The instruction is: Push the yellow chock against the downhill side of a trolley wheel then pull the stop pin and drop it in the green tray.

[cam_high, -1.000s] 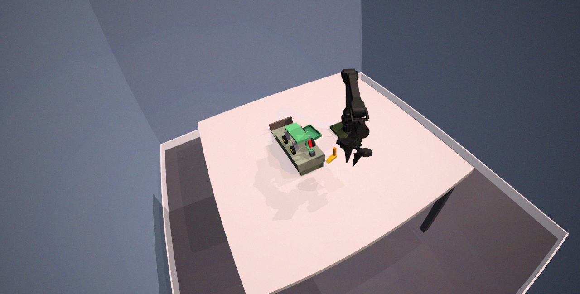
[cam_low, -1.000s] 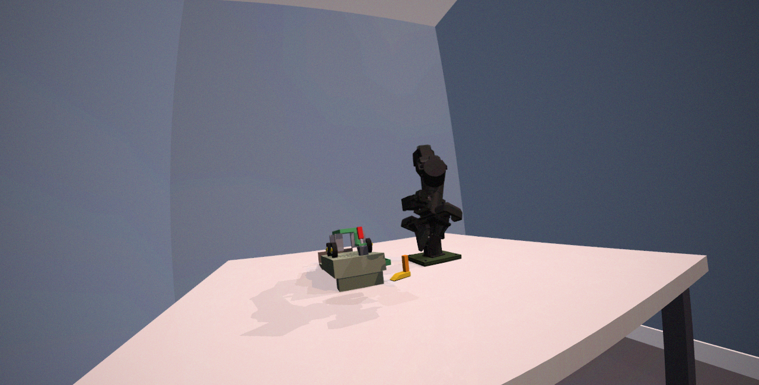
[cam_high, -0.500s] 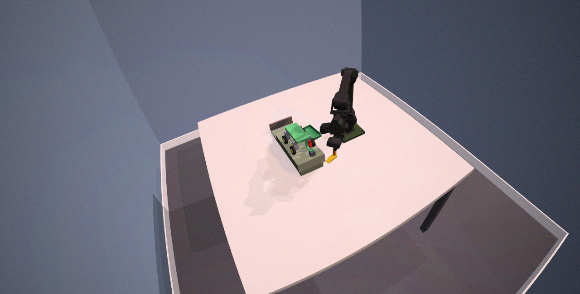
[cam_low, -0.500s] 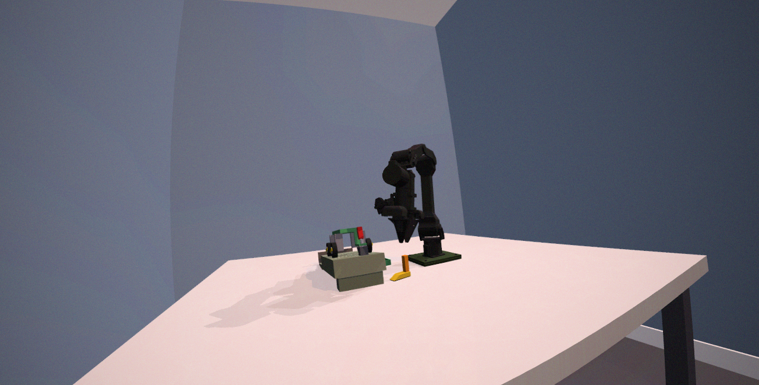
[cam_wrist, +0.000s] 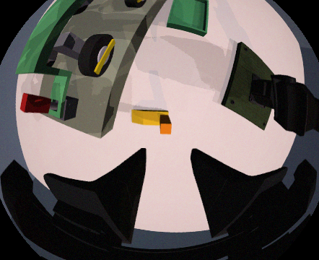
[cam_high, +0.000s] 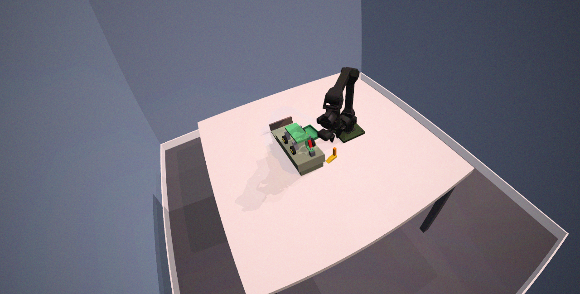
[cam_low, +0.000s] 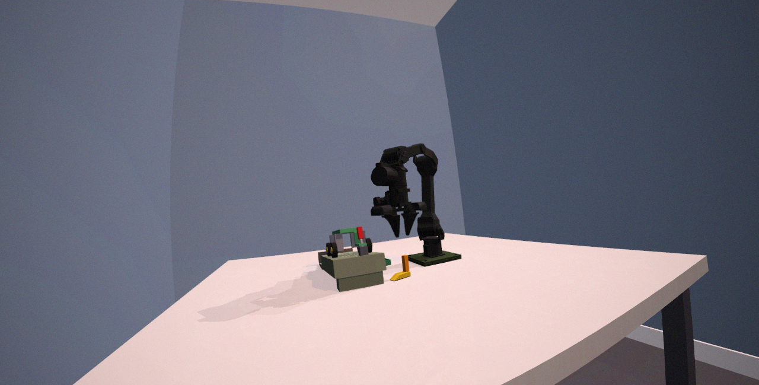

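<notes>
The green-topped trolley (cam_high: 297, 132) (cam_low: 344, 231) (cam_wrist: 40, 47) stands on the grey-green ramp (cam_high: 310, 164) (cam_low: 359, 266) (cam_wrist: 89, 112). The red-headed stop pin (cam_high: 310, 142) (cam_low: 360, 232) (cam_wrist: 37, 103) is in place at its uphill end. The yellow chock (cam_high: 331, 159) (cam_low: 400, 276) (cam_wrist: 145, 117) lies on the table beside the ramp's uphill end, its orange handle (cam_high: 334, 151) (cam_low: 405, 263) (cam_wrist: 165, 128) upright. The green tray (cam_high: 315, 129) (cam_low: 388, 262) (cam_wrist: 186, 30) sits beside the ramp. My gripper (cam_high: 333, 139) (cam_low: 402, 235) (cam_wrist: 169, 153) is partly open and empty, pointing down above the table near the chock.
The arm's dark base plate (cam_high: 356, 133) (cam_low: 434, 260) (cam_wrist: 240, 81) stands to the right of the tray and the ramp. A brown end board (cam_high: 280, 122) stands at the ramp's far, downhill end. The ramp's near end rises above the table as a step.
</notes>
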Controlling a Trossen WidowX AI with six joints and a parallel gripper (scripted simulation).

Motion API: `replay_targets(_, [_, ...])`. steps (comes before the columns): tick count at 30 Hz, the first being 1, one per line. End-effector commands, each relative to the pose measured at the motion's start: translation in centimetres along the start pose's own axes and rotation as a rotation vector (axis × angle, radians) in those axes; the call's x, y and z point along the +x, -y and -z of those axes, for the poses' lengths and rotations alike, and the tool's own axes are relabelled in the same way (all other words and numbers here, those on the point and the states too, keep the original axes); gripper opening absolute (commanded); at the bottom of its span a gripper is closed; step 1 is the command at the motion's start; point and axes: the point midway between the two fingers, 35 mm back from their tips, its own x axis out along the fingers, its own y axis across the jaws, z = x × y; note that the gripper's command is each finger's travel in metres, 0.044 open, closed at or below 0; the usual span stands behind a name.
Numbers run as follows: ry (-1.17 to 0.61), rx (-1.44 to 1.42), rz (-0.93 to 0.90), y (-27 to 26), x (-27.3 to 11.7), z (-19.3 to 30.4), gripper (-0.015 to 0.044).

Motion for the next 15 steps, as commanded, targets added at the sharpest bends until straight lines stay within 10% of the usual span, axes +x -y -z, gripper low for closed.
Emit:
replay_targets(1, [-0.005,0.013,0.005,0.0,0.7,0.0,0.0190])
replay_targets(15, [-0.005,0.013,0.005,0.1,4.4,0.0,0.0190])
